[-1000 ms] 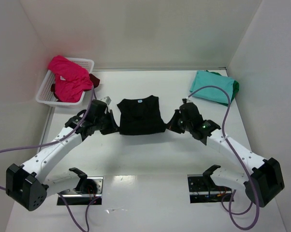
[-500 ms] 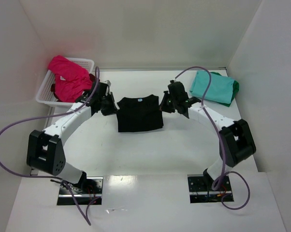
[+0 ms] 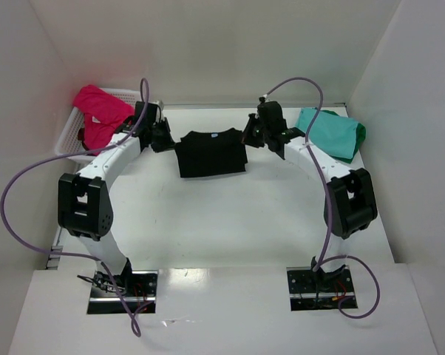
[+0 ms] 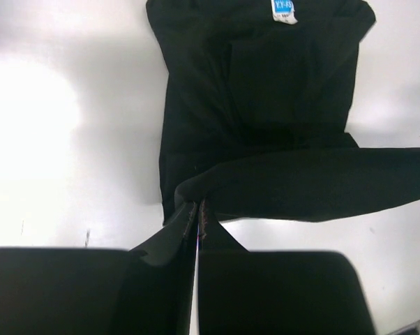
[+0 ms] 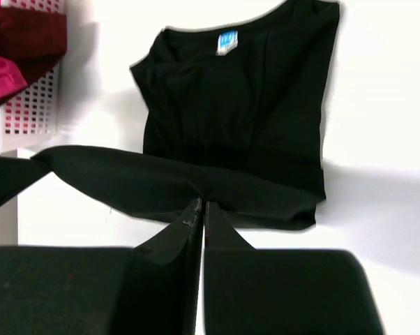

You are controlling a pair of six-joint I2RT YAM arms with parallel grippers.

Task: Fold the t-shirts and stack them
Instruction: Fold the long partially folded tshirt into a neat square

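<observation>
The black t-shirt [image 3: 210, 152] lies partly folded mid-table, its light-blue neck label at the far edge. My left gripper [image 3: 165, 137] is shut on its left hem corner, and my right gripper [image 3: 248, 137] is shut on its right hem corner. Both hold the lower edge lifted over the shirt's body. In the left wrist view the fingers [image 4: 196, 209] pinch black cloth [image 4: 266, 105]. In the right wrist view the fingers [image 5: 200, 206] pinch the raised hem [image 5: 217, 125]. A folded teal t-shirt [image 3: 326, 133] lies over a green one at the far right. A magenta-pink t-shirt [image 3: 100, 111] lies in the basket.
The white lattice basket [image 3: 67, 140] stands at the far left against the wall and also holds dark red cloth [image 5: 25, 38]. White walls close in the table on three sides. Purple cables arc above both arms.
Both grippers have carried the black shirt's lower hem away from the arm bases toward the collar, so the shirt now looks shorter. Both arms have stretched farther out.
</observation>
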